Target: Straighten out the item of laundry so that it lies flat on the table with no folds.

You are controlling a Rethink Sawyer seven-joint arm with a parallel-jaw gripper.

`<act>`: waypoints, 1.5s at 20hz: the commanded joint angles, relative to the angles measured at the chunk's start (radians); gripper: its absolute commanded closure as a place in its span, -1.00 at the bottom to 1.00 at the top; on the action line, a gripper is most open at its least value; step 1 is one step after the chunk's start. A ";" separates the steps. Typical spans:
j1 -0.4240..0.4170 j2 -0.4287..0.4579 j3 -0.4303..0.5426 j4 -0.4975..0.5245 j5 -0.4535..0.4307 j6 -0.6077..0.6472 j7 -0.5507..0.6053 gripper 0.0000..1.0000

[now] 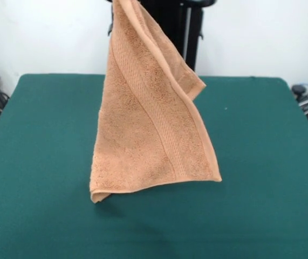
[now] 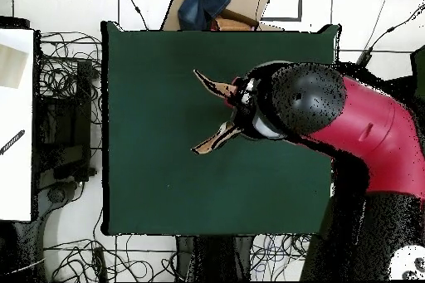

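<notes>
No writing legible. Peach towel [image 1: 148, 113] hung above green table [image 1: 261, 162], lower corner maybe touching. Gripper shut on towel. Cardboard box [image 2: 236, 2] beyond.

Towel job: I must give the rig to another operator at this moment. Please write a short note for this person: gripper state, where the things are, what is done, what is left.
Gripper: above the front view's top edge and under the arm in the overhead view, shut on the towel.
Towel: hangs from its top end, lifted over the table, draped in loose folds; the lowest corner looks at or very near the table top.
Done: towel raised off the table.
Left: lay it down and spread it flat with no folds.
</notes>
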 commanded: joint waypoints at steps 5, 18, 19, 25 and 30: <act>0.004 -0.052 0.096 0.126 -0.020 0.045 -0.126 1.00; -0.110 -0.075 0.134 0.061 -0.027 0.191 -0.244 1.00; -0.118 -0.074 0.138 0.065 -0.027 0.187 -0.252 1.00; -0.153 -0.075 0.169 0.109 -0.027 0.142 -0.266 1.00; -0.160 -0.095 0.179 0.136 -0.028 0.135 -0.253 1.00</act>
